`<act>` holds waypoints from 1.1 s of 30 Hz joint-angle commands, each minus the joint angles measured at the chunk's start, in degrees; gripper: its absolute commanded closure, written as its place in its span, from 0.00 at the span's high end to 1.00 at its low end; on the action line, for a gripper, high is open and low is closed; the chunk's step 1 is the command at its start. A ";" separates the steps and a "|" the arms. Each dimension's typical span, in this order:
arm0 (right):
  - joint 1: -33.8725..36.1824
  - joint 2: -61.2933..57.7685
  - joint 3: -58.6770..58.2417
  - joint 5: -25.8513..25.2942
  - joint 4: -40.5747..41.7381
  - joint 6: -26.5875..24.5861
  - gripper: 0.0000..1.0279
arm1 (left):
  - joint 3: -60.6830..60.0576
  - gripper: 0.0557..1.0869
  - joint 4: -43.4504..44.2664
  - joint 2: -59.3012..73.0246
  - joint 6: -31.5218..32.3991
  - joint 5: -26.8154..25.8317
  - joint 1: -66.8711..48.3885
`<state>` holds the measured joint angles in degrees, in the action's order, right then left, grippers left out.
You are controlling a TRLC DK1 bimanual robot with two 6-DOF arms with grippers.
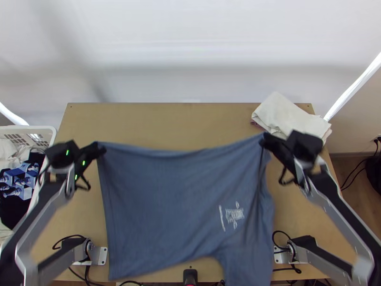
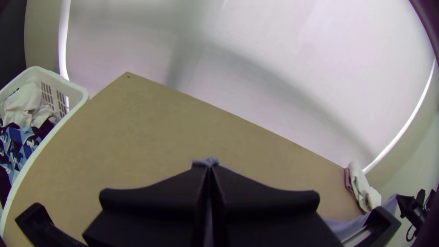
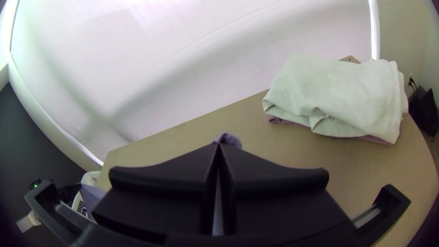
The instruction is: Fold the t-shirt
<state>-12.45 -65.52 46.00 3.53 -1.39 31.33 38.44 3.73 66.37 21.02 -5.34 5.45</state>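
Observation:
Stretched between both grippers, the blue-grey t-shirt (image 1: 176,205) hangs over the table, its upper edge sagging slightly and a white print low on its right part. My left gripper (image 1: 100,149) is shut on the shirt's upper left corner; in the left wrist view a bit of cloth pokes out past the tips of the left gripper (image 2: 209,165). At the upper right corner my right gripper (image 1: 265,141) is shut on the fabric, and in the right wrist view a small tuft shows beyond the right gripper (image 3: 219,144). The shirt's lower right part reaches past the near edge.
Folded whitish cloths (image 1: 290,117) lie at the table's far right corner. A white basket (image 1: 52,133) with clothes stands at the left of the table (image 1: 166,121). Bare tabletop shows along the far side, beyond the shirt.

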 commanded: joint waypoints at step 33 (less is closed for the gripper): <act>5.42 -15.52 29.68 -9.33 -19.09 8.22 0.91 | 40.14 0.96 -23.50 19.06 -0.89 -1.34 2.28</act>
<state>-7.68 -86.37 76.27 -5.80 -13.13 35.97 81.47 -16.14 93.86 21.69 -6.00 8.36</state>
